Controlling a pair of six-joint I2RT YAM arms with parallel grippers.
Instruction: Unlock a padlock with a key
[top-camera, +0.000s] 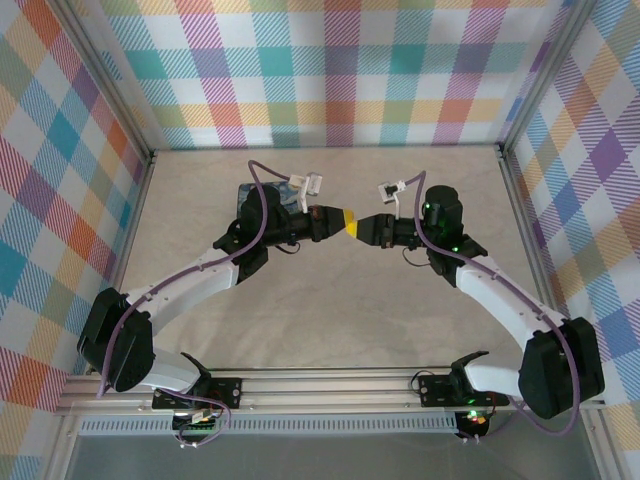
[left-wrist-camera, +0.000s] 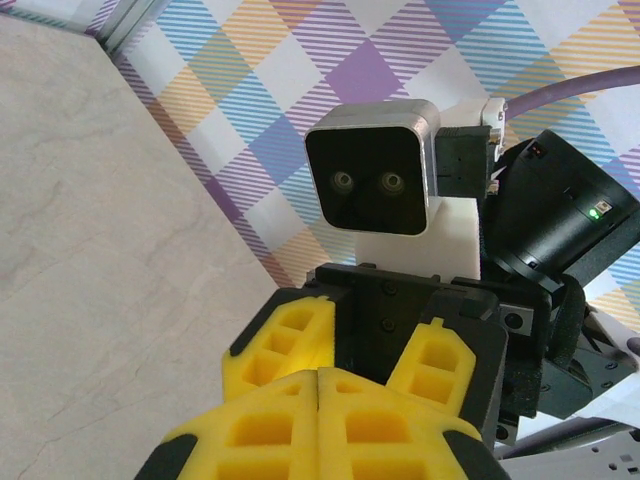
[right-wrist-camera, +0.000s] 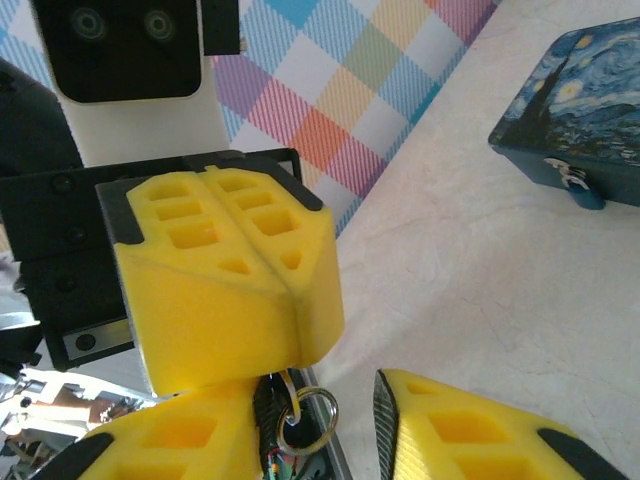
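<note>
My left gripper (top-camera: 346, 221) is shut, its yellow pads pressed together (left-wrist-camera: 322, 385). In the right wrist view a thin pale metal tab, the key (right-wrist-camera: 294, 381), pokes out from under the left gripper's (right-wrist-camera: 285, 300) shut tips. A silvery split ring (right-wrist-camera: 308, 423) hangs from the key. My right gripper (top-camera: 362, 230) faces the left one tip to tip. It is open (right-wrist-camera: 310, 400), with one finger on each side of the ring and nothing gripped. A small blue piece, seemingly the padlock (right-wrist-camera: 577, 184), sits at the near edge of the painted tin (right-wrist-camera: 585, 100).
The dark blue starry-night tin (top-camera: 262, 196) lies on the table behind my left arm. Plaid walls (top-camera: 330, 70) close in the back and both sides. Bare beige tabletop (top-camera: 330, 320) stretches in front of the grippers towards the arm bases.
</note>
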